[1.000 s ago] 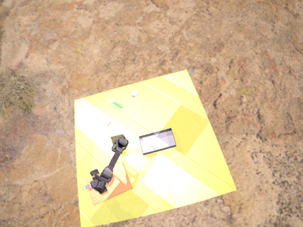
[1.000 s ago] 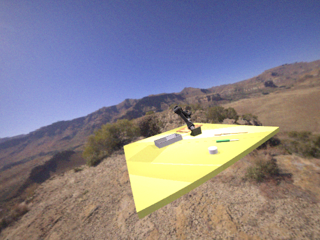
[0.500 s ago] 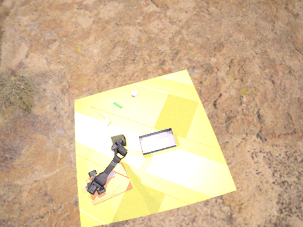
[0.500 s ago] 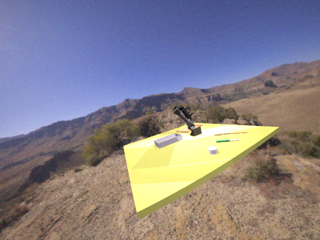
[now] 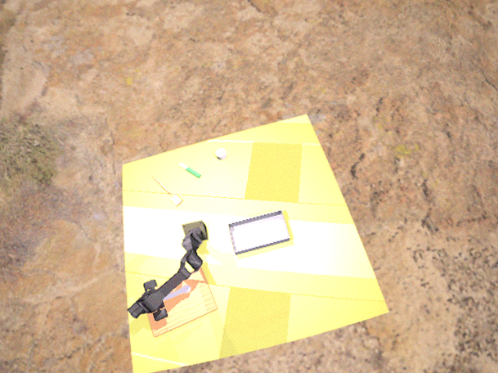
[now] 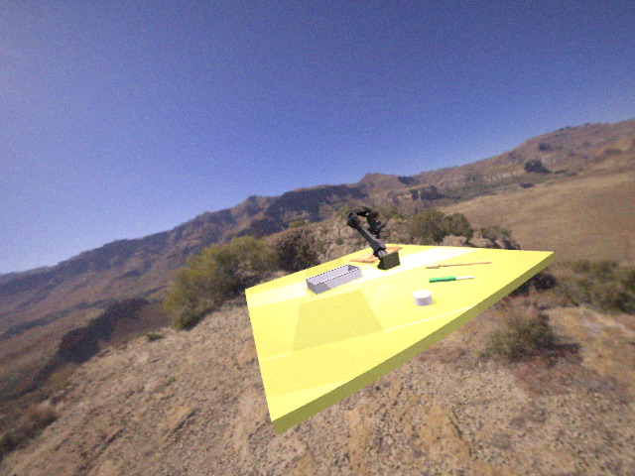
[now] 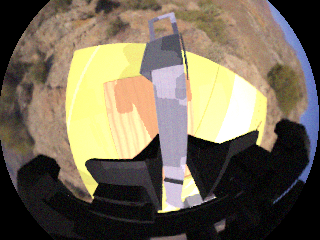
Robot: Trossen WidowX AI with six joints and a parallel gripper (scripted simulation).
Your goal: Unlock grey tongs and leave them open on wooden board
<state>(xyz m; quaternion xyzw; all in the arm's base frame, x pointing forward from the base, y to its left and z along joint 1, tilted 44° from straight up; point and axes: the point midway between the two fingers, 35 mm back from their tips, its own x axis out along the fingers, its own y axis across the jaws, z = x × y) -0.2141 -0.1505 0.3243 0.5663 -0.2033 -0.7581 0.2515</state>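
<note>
The grey tongs (image 5: 177, 293) (image 7: 171, 110) are held in my gripper (image 5: 156, 300) (image 7: 175, 175), which is shut on their shaft. They look like one narrow bar with the arms together and a small loop at the far end. They hang above the wooden board (image 5: 199, 308) (image 6: 387, 250) (image 7: 126, 130), which lies at the near left of the yellow table (image 5: 261, 310). I cannot tell whether they touch the board. The grey roasting tin (image 5: 259, 233) (image 6: 333, 277) stands empty near the table's middle, to the right of the arm base (image 5: 194, 229). In the exterior view the arm (image 6: 366, 229) is small and the tongs cannot be made out.
A white round pot (image 5: 220, 153) (image 6: 422, 297), a green pen (image 5: 191, 170) (image 6: 446, 279) and a thin wooden spatula (image 5: 167, 191) (image 6: 456, 265) lie at the table's far side, away from the board. The table edge runs close to the left of the board.
</note>
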